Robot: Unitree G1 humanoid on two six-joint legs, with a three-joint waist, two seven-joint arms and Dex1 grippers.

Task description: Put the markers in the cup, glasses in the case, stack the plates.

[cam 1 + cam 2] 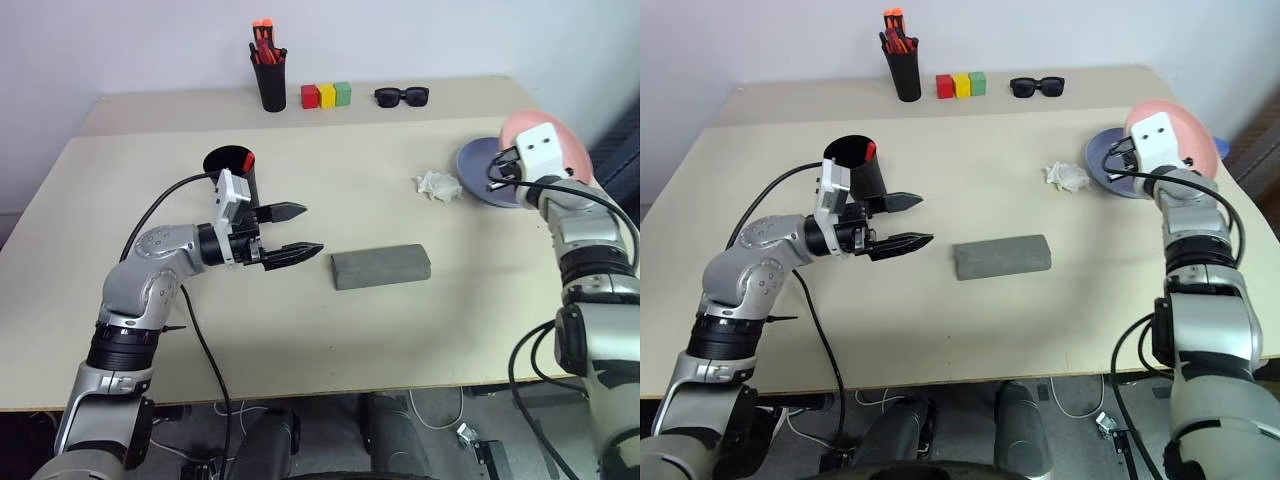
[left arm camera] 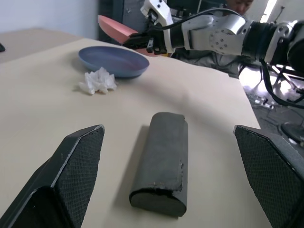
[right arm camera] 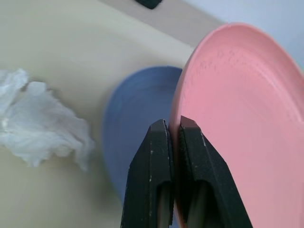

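My right gripper (image 3: 173, 127) is shut on the rim of the pink plate (image 1: 563, 138). It holds the plate tilted in the air over the far right side of the blue plate (image 1: 478, 175), which lies on the table. The grey case (image 1: 380, 266) lies closed at the table's middle. My left gripper (image 1: 292, 233) hovers open just left of it, pointing at its end. Behind that hand stands the black cup (image 1: 230, 172), and a red marker (image 1: 249, 158) end pokes above its rim. The glasses are at the table's back edge.
A crumpled white tissue (image 1: 437, 185) lies left of the blue plate. Along the back edge stand a black pen pot (image 1: 269, 82) with orange-capped pens, three coloured blocks (image 1: 326, 95) and black sunglasses (image 1: 401, 96). The table edge runs close to the plates on the right.
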